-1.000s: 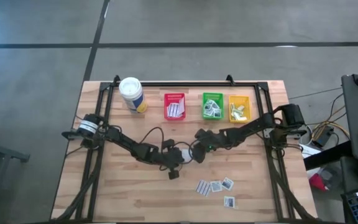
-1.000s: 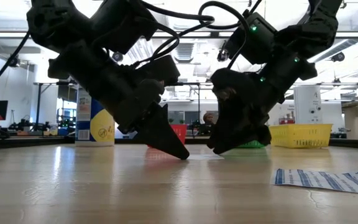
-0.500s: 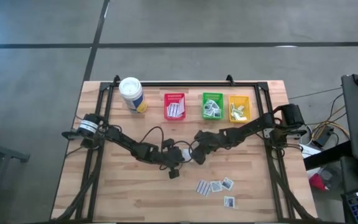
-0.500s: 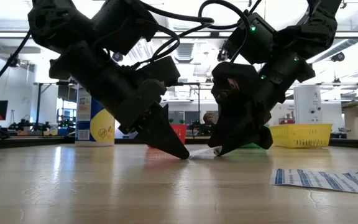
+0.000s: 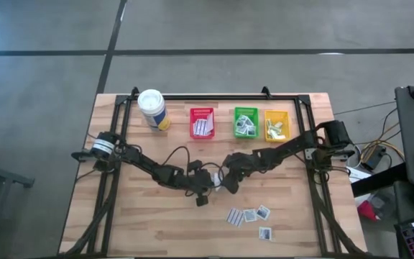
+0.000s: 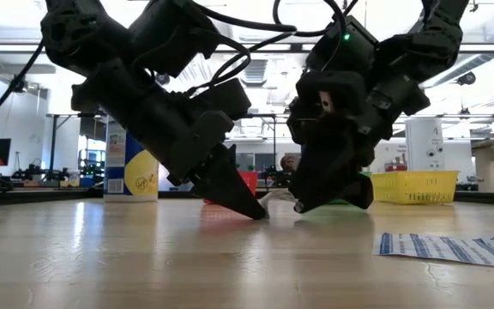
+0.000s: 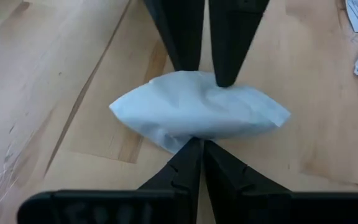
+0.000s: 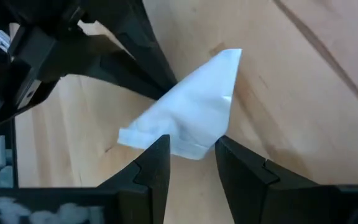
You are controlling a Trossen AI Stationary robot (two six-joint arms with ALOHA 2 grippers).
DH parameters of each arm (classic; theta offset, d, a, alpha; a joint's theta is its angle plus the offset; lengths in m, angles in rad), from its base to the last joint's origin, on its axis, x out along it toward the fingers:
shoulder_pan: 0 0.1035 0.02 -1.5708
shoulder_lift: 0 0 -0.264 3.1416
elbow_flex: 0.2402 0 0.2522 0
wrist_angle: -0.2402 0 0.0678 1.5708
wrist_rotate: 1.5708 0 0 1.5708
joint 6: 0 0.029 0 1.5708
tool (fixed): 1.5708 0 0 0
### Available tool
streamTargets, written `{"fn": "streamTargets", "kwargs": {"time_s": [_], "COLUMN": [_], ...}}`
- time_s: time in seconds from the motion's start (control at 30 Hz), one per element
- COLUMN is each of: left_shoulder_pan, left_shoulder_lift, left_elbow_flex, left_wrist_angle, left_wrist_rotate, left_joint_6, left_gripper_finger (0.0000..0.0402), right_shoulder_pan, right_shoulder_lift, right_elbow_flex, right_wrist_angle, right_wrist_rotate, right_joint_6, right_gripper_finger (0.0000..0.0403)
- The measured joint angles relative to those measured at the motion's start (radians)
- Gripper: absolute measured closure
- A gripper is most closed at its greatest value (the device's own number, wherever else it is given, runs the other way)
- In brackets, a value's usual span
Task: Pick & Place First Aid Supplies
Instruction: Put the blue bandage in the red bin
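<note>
One small white paper packet [image 5: 220, 180] lies mid-table between my two grippers, puffed up in the left wrist view [image 7: 197, 112]. In the low view its right end [image 6: 274, 199] tilts up off the wood. My left gripper [image 5: 212, 183] is shut, its tips at the packet's left edge. My right gripper [image 5: 228, 181] is open and stands at the opposite edge, its fingers astride that edge in the right wrist view [image 8: 191, 146]. Several more packets [image 5: 249, 214] lie flat toward the near right. My left gripper [image 7: 197, 146] presses its shut fingertips against the packet's left edge [image 7: 188, 138], slanting down from the table's left. That edge stays on the wood. My right gripper slants down from the right. One fingertip [image 7: 224, 79] lies on the packet's top near its right edge [image 8: 185, 146], which is raised.
Red [image 5: 202, 122], green [image 5: 246, 121] and yellow [image 5: 277, 124] bins holding packets stand in a row at the far edge. A white canister with a yellow label [image 5: 152, 108] stands far left. A lone packet [image 5: 265, 233] lies near the front edge. Black rails run down both table sides.
My right gripper has moved toward the table's near edge and has turned a little. The packet, flat on the wood a second ago, now has its right end lifted and tilted. Its left end has stayed at my left fingertips.
</note>
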Motion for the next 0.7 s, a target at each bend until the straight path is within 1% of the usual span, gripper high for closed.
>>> {"fn": "streamTargets", "kwargs": {"time_s": [0.2, 0.33, 0.47, 0.7], "left_shoulder_pan": [0.001, 0.001, 0.001, 0.001], "left_shoulder_lift": [0.0, 0.0, 0.0, 0.0], "left_elbow_flex": [0.0, 0.0, 0.0, 0.0], "left_wrist_angle": [0.005, 0.006, 0.006, 0.008], "left_wrist_rotate": [0.036, 0.048, 0.055, 0.057], "left_joint_6": [0.01, 0.009, 0.009, 0.01], "left_gripper_finger": [0.0362, 0.0362, 0.0362, 0.0362], "right_shoulder_pan": [-0.049, -0.1, -0.134, -0.132], "right_shoulder_lift": [0.0, -0.002, -0.002, -0.003], "right_elbow_flex": [0.001, 0.002, 0.002, 0.002], "right_wrist_angle": [0.005, 0.008, 0.014, 0.006], "right_wrist_rotate": [-0.007, -0.127, -0.22, -0.228], "right_joint_6": [-0.025, -0.05, -0.056, -0.047], "right_gripper_finger": [0.0278, 0.0278, 0.028, 0.0296]}}
